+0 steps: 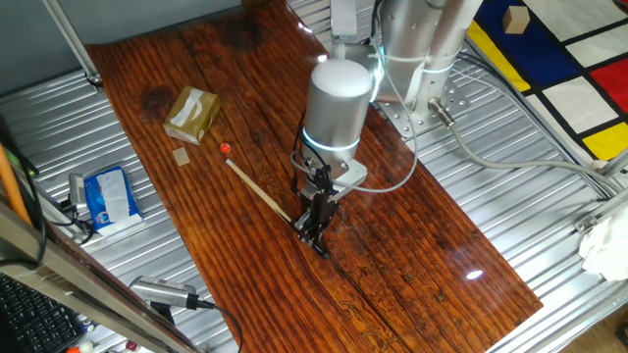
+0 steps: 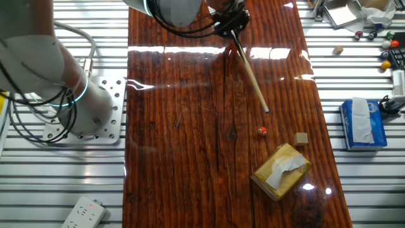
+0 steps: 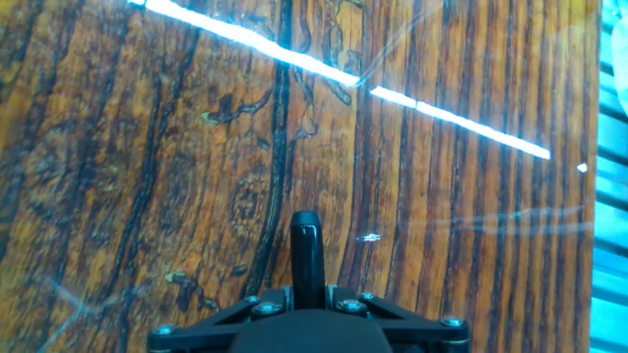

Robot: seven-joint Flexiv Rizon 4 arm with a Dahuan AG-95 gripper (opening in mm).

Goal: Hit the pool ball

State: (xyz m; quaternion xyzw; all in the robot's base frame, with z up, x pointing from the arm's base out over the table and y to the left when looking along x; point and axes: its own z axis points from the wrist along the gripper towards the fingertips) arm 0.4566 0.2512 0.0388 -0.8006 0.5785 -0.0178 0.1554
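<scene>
The pool ball is a tiny red-orange sphere on the dark wooden table. It also shows in the other fixed view. My gripper is shut on the dark end of a thin wooden cue stick, low over the table. The stick slants toward the ball, and its tip stops a short way from it without touching. In the other fixed view the gripper is at the top and the stick points down at the ball. The hand view shows only the stick's black butt between the jaws, with the ball out of view.
A tan cardboard box and a small flat tan block lie just beyond the ball; both also show in the other fixed view, box and block. A blue tissue pack lies off the table's edge. The arm's base stands beside the table.
</scene>
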